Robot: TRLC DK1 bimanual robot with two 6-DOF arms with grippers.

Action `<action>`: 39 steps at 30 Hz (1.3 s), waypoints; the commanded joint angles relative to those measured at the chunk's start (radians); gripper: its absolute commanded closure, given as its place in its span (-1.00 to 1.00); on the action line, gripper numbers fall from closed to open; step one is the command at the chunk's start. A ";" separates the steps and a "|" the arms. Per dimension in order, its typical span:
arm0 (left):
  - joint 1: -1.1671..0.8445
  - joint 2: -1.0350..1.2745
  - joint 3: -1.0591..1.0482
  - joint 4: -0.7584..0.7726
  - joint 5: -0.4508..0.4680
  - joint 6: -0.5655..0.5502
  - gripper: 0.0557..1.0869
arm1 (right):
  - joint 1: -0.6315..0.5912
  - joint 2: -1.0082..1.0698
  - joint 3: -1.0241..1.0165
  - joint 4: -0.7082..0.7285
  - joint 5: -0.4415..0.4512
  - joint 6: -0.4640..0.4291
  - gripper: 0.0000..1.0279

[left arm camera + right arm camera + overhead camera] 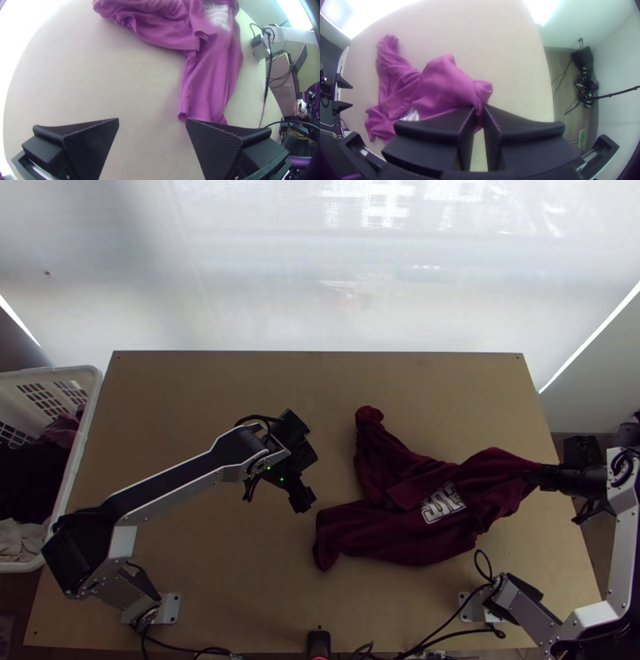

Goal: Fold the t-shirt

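Note:
The maroon t-shirt (400, 500) lies rumpled and partly bunched on the right half of the table, a white print on its body. One end is drawn toward the right edge, where my right gripper (538, 478) is shut on it; in the right wrist view a fold of cloth is pinched in the right gripper (479, 115). My left gripper (302, 494) is above the table, left of the shirt and apart from it. In the left wrist view the left gripper (152, 121) stands open with nothing between its fingers, the shirt (210, 80) lying beyond them.
A white laundry basket (80, 420) with clothes inside stands at the table's left edge. Bare wooden table (192, 388) extends behind and left of the shirt. Black cables (448, 628) run along the near edge.

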State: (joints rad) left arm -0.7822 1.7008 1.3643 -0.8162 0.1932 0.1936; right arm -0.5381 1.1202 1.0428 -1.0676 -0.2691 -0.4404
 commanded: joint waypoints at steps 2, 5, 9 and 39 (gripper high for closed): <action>-0.014 0.148 0.167 0.060 -0.001 0.000 -0.89 | 0.026 0.004 -0.035 0.012 0.001 0.035 0.92; -0.014 0.252 0.305 0.072 -0.005 0.001 -0.89 | 0.026 0.003 -0.029 0.011 0.001 0.039 0.93; -0.015 0.405 0.498 0.065 -0.021 0.000 -0.89 | 0.030 -0.020 -0.013 -0.006 -0.004 0.043 0.93; 0.021 0.698 0.886 -0.018 -0.058 -0.045 0.60 | 0.109 -0.083 0.000 -0.057 -0.027 0.065 0.93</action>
State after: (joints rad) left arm -0.7586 2.3974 2.2417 -0.8242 0.0895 0.1638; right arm -0.4320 1.0275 1.0370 -1.1263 -0.2958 -0.3744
